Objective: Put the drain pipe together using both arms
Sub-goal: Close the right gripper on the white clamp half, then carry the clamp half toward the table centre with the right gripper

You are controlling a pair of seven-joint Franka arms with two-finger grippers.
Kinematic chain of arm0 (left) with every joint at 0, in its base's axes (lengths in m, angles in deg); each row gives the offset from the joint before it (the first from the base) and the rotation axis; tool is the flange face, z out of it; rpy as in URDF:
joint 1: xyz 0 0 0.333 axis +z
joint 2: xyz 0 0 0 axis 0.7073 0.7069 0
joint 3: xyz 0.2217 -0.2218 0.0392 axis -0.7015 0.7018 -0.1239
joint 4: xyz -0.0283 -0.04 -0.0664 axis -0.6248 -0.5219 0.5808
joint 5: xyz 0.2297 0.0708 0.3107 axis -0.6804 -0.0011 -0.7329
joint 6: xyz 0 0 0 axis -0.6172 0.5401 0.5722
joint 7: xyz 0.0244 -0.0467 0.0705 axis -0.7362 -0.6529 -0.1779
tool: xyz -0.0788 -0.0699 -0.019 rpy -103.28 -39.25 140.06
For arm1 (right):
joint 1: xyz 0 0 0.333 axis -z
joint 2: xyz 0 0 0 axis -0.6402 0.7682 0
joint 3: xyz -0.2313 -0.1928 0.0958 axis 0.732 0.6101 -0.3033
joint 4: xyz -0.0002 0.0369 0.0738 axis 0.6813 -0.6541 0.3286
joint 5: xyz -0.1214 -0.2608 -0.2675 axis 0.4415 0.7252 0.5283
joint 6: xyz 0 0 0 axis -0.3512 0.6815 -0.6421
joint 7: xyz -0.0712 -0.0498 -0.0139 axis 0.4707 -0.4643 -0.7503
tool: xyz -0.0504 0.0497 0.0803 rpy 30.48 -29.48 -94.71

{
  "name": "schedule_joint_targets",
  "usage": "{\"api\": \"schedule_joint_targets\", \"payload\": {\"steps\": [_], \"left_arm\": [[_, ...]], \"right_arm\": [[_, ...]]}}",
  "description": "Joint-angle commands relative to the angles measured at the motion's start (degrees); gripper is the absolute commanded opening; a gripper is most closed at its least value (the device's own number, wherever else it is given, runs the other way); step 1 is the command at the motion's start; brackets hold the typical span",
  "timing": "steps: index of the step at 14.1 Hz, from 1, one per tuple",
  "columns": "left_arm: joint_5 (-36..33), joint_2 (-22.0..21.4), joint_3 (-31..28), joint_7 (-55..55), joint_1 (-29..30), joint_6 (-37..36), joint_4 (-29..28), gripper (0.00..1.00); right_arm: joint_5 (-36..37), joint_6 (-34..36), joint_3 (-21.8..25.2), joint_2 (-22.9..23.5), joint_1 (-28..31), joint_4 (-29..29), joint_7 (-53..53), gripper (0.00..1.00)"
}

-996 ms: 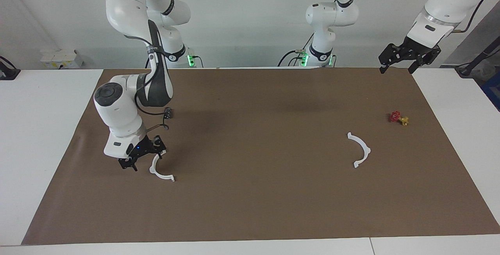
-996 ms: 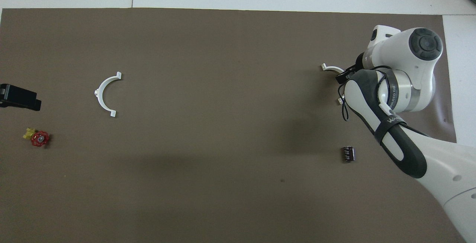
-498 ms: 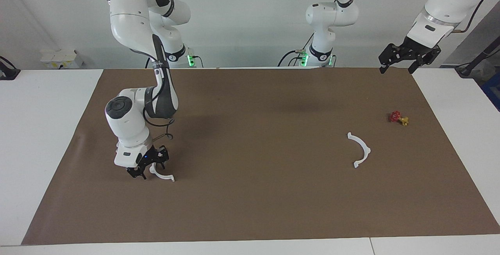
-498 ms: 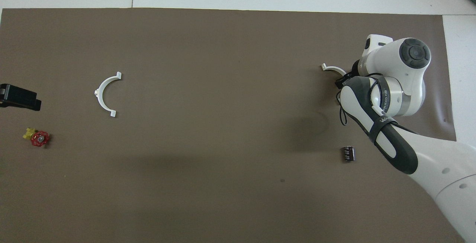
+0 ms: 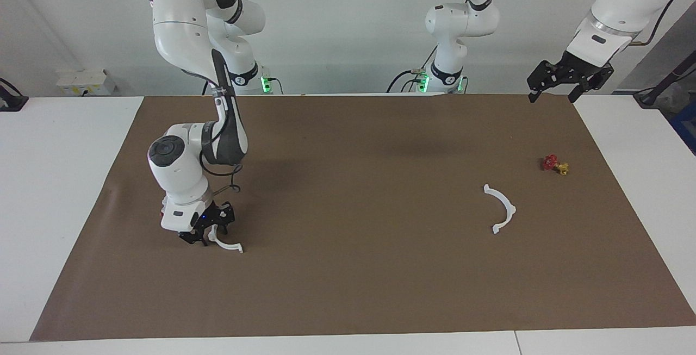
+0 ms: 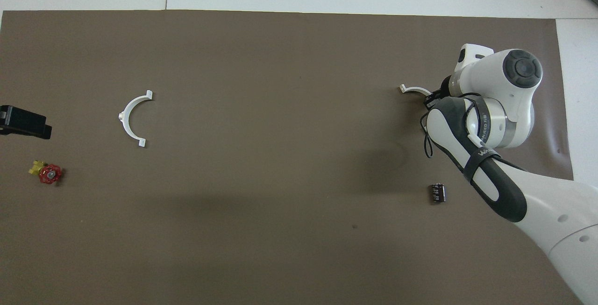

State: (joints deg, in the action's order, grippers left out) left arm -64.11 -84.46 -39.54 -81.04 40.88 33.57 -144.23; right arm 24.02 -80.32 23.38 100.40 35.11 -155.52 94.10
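One white half-ring [image 5: 229,245] of the drain pipe lies on the brown mat toward the right arm's end; in the overhead view only one of its ends [image 6: 413,90] shows beside the arm. My right gripper [image 5: 208,232] is down at the mat, right at this half-ring's middle, and in the overhead view it [image 6: 432,100] is mostly hidden under its wrist. The second half-ring [image 5: 504,209] [image 6: 130,118] lies alone toward the left arm's end. My left gripper [image 5: 565,79] [image 6: 24,122] is open and empty, held high over the mat's edge at its own end, where the arm waits.
A small red and yellow part [image 5: 555,164] [image 6: 46,173] lies near the second half-ring, closer to the robots. A small dark cylinder [image 6: 437,193] stands near the right arm, closer to the robots than the first half-ring. The brown mat [image 5: 353,192] covers most of the white table.
My right gripper has come down from just above the first half-ring to the mat at its middle. The half-ring's free end has shifted slightly. The left arm has not moved.
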Motion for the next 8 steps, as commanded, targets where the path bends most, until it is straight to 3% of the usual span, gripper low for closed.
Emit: {"api": "schedule_joint_targets", "payload": {"steps": [1,4,8], "left_arm": [[-0.9,-1.2,0.2,-0.5,0.2,-0.5,-1.0,1.0],[-1.0,-1.2,0.2,-0.5,0.2,-0.5,-1.0,1.0],[-0.9,-1.2,0.2,-0.5,0.2,-0.5,-1.0,1.0]], "right_arm": [[-1.4,4.0,-0.7,-1.4,-1.3,0.9,-3.2,0.0],[-0.5,14.9,-0.7,-5.2,-5.4,4.9,-17.6,0.0],[0.0,19.3,-0.5,-7.6,-14.3,6.2,-38.4,0.0]]}}
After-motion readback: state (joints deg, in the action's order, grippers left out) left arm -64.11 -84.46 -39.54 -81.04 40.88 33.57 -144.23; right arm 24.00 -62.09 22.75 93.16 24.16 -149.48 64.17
